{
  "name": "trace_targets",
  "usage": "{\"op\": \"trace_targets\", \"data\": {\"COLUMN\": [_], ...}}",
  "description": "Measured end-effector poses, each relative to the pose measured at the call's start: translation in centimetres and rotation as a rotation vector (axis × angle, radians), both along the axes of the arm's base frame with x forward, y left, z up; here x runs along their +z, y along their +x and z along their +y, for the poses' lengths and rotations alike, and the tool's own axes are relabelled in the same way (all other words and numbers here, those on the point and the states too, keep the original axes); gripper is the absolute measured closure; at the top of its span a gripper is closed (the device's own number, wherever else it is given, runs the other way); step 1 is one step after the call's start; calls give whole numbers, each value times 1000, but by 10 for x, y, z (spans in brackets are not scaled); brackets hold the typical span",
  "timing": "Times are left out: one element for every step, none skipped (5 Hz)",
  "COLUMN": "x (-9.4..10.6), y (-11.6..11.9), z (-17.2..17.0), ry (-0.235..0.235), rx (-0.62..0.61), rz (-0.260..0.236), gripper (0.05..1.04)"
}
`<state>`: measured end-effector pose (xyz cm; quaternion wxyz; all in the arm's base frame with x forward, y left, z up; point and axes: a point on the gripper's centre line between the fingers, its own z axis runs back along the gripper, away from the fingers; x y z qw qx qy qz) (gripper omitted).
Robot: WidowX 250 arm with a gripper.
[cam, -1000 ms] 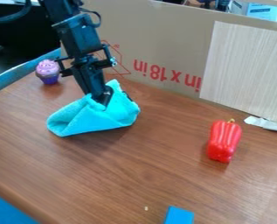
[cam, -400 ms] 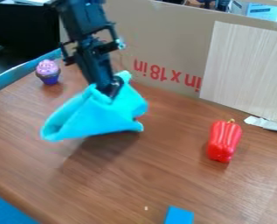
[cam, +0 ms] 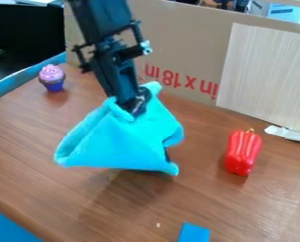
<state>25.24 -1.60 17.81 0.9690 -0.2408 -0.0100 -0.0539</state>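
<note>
The black gripper (cam: 136, 105) hangs down left of the middle of the camera view, shut on the upper part of a turquoise cloth (cam: 123, 142). Folds of the cloth hide part of the fingertips. The cloth drapes from the gripper in a wide, lopsided shape, held above the wooden table (cam: 221, 208) with its shadow below it. To the right, apart from the cloth, a red bell pepper (cam: 242, 152) stands on the table. A toy cupcake (cam: 52, 78) with pink-purple frosting is at the back left, away from the gripper.
A cardboard panel (cam: 183, 47) with red print stands along the back, with a pale wood-grain board (cam: 266, 75) at its right. A white scrap (cam: 288, 133) lies at the board's foot. A small blue block (cam: 194, 233) is at the front edge of the view.
The gripper has risen off the table and moved right and toward the front, carrying the cloth, which now hangs and spreads below it. The pepper and cupcake have stayed put.
</note>
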Motion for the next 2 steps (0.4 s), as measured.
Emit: {"op": "trace_targets", "data": {"x": [12, 20], "y": [-7, 0], "z": [10, 41], "ry": [-37, -101], "rx": [20, 105], "rz": [-50, -73], "gripper": [1032, 1033]}}
